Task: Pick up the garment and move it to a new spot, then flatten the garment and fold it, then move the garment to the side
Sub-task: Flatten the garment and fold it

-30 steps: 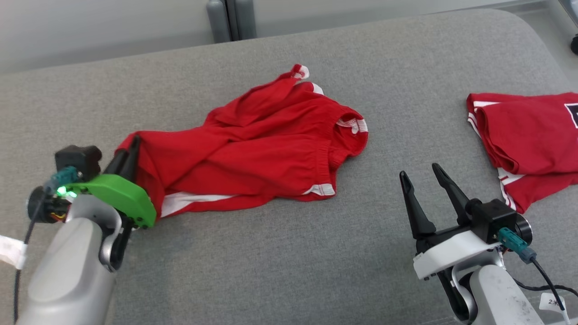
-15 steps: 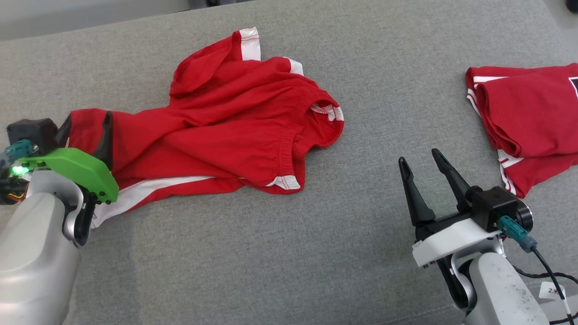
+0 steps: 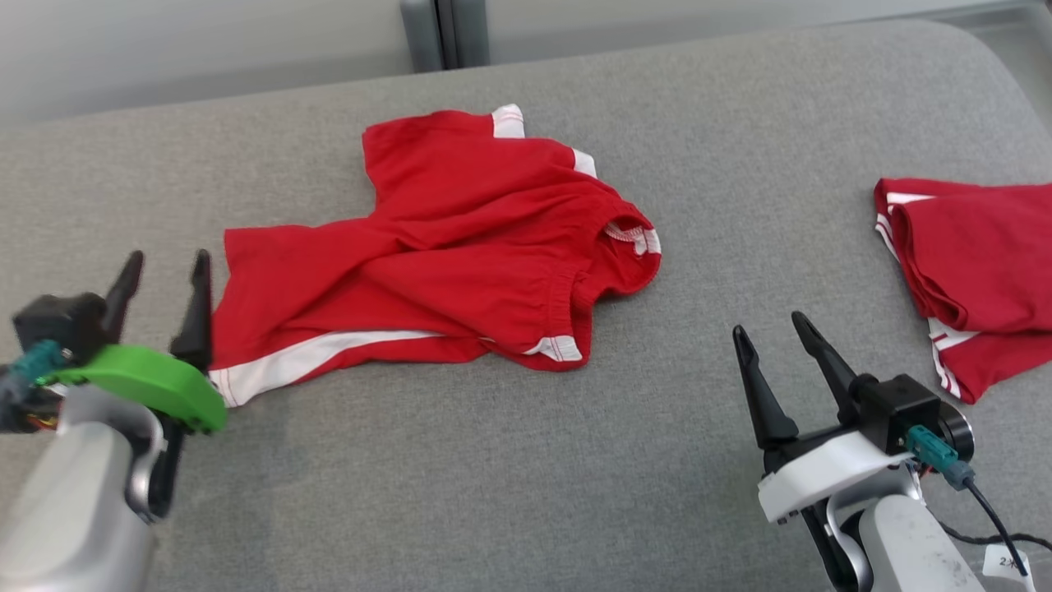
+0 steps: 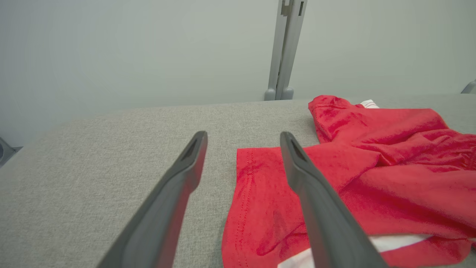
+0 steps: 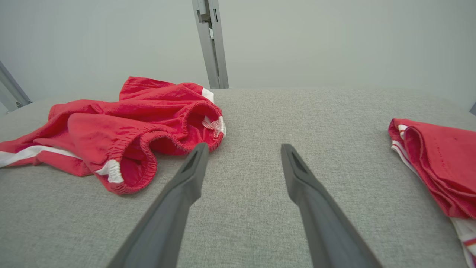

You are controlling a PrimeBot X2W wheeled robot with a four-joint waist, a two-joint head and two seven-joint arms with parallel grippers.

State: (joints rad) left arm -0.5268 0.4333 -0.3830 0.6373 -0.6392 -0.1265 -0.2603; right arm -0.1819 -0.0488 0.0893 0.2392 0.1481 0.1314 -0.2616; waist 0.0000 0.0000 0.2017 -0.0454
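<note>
The folded red garment (image 3: pixel 978 271) is cut by the right edge.

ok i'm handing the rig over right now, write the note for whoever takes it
Left gripper: open, empty, at the left edge of the crumpled red garment with white trim, which it let go of within the last second.
Right gripper: open, empty, over the grey fabric surface.
Folded red garment lies far right.
Done: pick-up and placing. To do: flatten, fold, move aside.

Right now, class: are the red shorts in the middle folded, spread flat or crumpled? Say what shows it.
Crumpled. The red shorts lie in bunched, overlapping layers with the waistband gaping, neither flat nor neatly folded.
</note>
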